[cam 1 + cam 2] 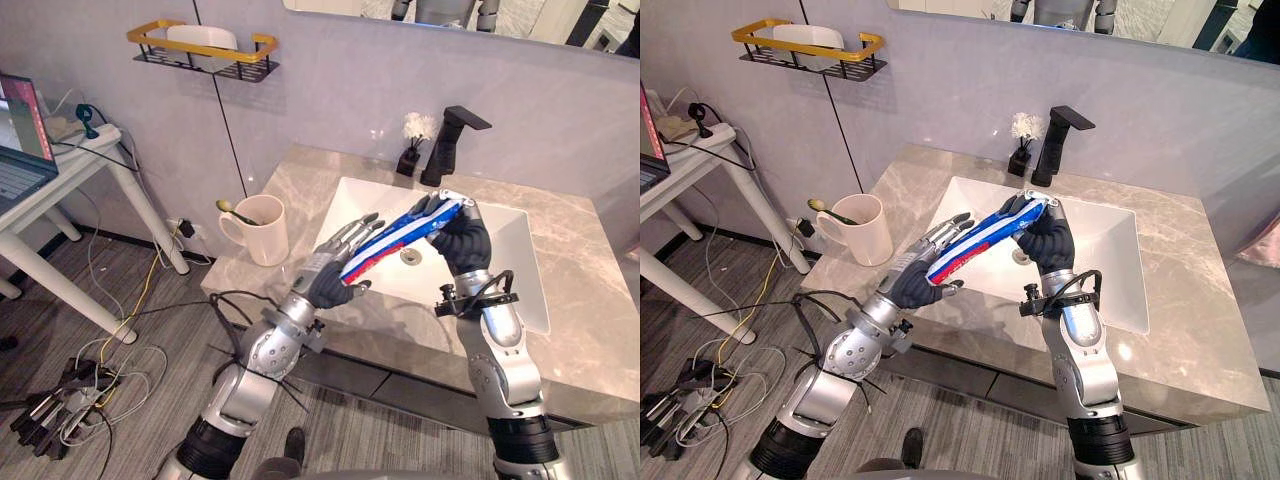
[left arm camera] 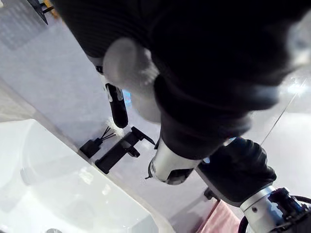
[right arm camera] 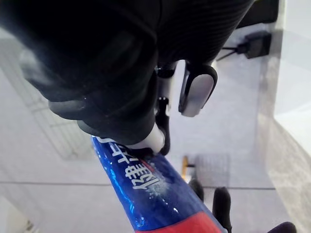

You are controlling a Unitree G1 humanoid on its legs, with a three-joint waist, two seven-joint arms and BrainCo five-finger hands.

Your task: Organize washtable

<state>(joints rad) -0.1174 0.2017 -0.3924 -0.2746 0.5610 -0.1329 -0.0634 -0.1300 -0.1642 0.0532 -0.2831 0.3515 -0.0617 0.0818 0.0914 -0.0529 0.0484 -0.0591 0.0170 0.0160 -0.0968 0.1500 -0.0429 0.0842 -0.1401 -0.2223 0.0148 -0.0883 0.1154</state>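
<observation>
A blue, red and white toothpaste tube (image 1: 400,235) hangs slanted in the air over the white sink basin (image 1: 505,250). My right hand (image 1: 462,242) is shut on its upper end, fingers curled round the blue part (image 3: 146,194). My left hand (image 1: 330,272) is at the tube's lower end, its fingers stretched straight along the tube and its thumb just below the red part. A cream mug (image 1: 262,230) with a toothbrush (image 1: 232,210) in it stands on the marble counter to the left of the basin.
A black faucet (image 1: 447,143) and a small black vase with white flowers (image 1: 415,140) stand behind the basin. A yellow-rimmed wall shelf (image 1: 200,48) holds a white dish. A white side table (image 1: 60,175) with a laptop stands on the left.
</observation>
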